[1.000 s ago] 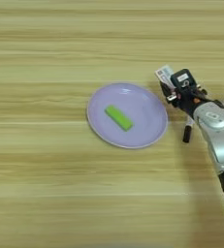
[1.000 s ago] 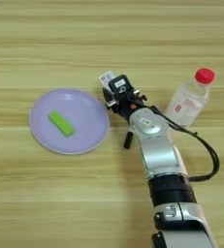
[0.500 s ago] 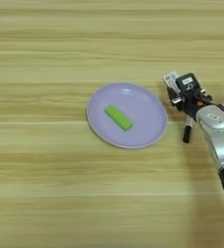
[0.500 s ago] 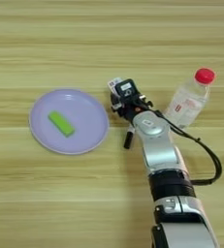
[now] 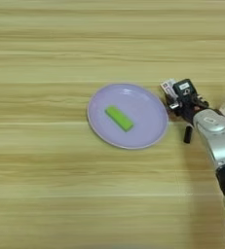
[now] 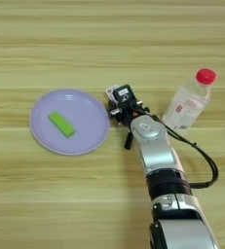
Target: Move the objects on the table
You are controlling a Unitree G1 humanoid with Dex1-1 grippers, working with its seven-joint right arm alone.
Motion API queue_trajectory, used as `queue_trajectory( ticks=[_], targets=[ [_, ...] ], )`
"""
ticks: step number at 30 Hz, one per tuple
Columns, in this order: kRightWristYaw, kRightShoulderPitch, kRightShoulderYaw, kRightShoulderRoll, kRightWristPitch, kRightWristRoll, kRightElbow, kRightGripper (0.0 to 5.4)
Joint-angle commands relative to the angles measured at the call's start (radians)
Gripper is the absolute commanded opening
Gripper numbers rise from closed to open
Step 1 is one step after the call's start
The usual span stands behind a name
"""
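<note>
Pincer (image 6: 118, 99): grips the white box (image 6: 111, 93) beside the plate (image 6: 92, 136).
Risk: a loose hold drops the box short of the rim.
Bottle (image 6: 189, 102): near the forearm; a swing may topple it.

Table (image 6: 109, 39): light tan wood with darker horizontal grain streaks running edge to edge. Plate (image 6: 92, 129): plain pale lilac, unpatterned. Block (image 6: 61, 124): bright green, uniform. Box (image 6: 113, 93): white, with a red edge and small print too fine to read. Bottle (image 6: 187, 104): clear body, red cap, white label carrying red marks. Arm (image 6: 153, 146): silver forearm, black lower segments, black cable looping at its right. Gripper (image 6: 120, 104): black, with a small white marking on its top face.
</note>
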Motion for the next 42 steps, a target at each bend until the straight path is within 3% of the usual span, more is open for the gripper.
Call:
queue_trajectory(
  ticks=[1,30,42],
  targets=[
    [-0.007,-0.094,0.003,-0.02,-0.041,0.008,-0.006,2.09],
    [0.002,-0.104,0.039,-0.043,-0.04,-0.008,0.074,2.09],
    [-0.002,-0.108,0.039,-0.042,-0.04,-0.004,0.078,3.36]
  ],
)
